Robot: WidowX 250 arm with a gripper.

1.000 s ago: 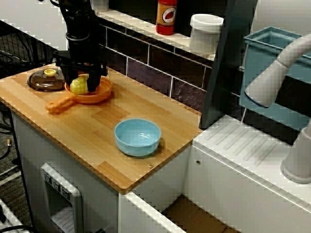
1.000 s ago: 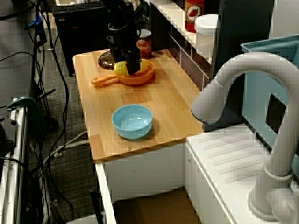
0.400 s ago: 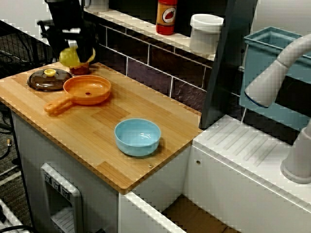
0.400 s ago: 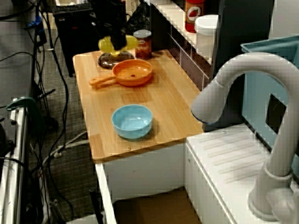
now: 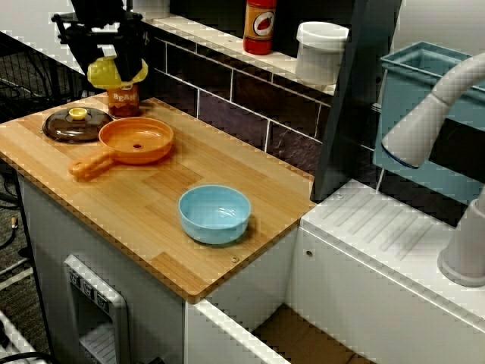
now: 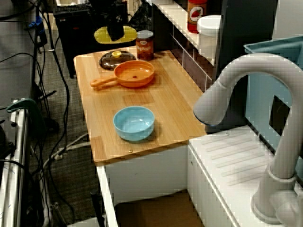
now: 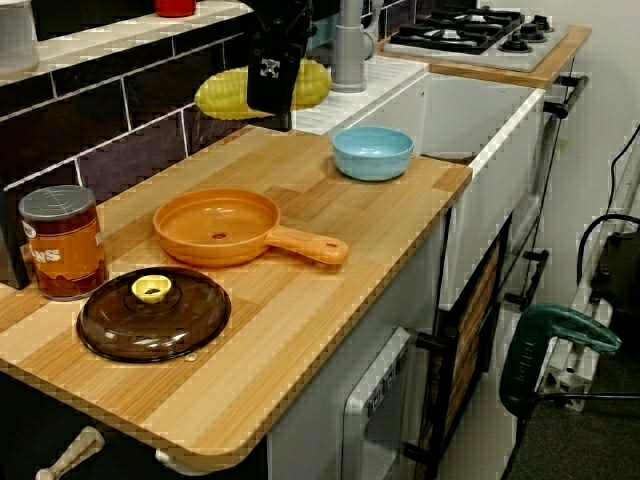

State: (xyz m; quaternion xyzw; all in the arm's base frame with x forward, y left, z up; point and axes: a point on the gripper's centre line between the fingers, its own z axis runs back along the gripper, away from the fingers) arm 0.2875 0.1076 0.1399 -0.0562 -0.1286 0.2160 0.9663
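My gripper is shut on a yellow corn cob and holds it in the air above the counter's far left corner. From the counter's end, the cob lies level across the black gripper, well above the wood. In the side view the cob hangs above the labelled can. Below and beside it sits an orange pan with nothing in it, its handle pointing toward the counter's front edge.
A brown glass lid with a yellow knob lies left of the pan. A labelled can stands behind the pan by the tiled wall. A light blue bowl sits near the counter's right front. A sink with a grey tap adjoins the counter.
The gripper has lifted the corn cob out of the orange pan and carried it up and back toward the far left corner. The pan now sits bare.
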